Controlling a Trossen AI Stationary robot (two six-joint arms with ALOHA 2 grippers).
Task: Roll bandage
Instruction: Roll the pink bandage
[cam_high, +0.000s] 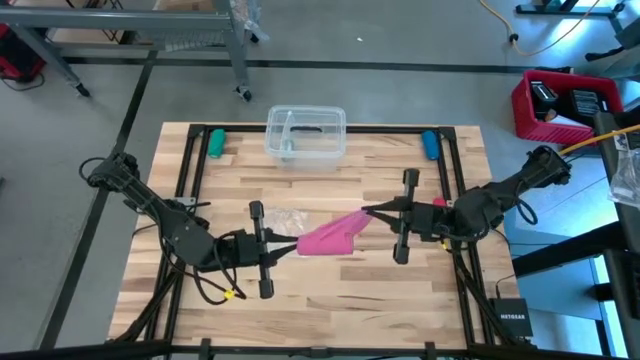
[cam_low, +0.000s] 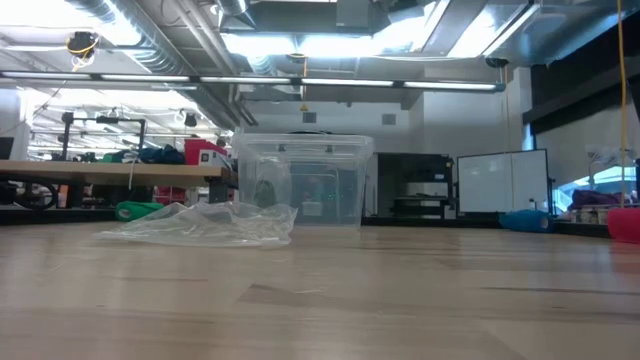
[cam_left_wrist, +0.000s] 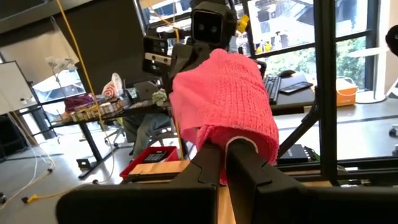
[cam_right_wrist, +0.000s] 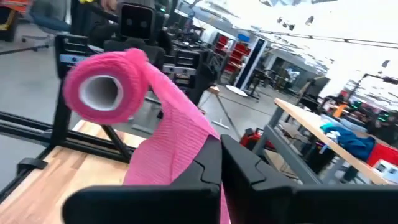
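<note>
Bright overhead striplights, blurred wrist backgrounds

The high view looks straight down on the whole pale wooden tabletop (cam_high: 320, 290). The low view sits at its surface, facing level across to the clear plastic lidded box (cam_low: 303, 179), which the high view shares (cam_high: 306, 134). Each wrist view looks forward, very near, past its own pincer: left pincer (cam_left_wrist: 225, 163), right pincer (cam_right_wrist: 221, 163). Both share the soft pink elastic bandage (cam_left_wrist: 227, 102) just ahead of the fingers.
</note>
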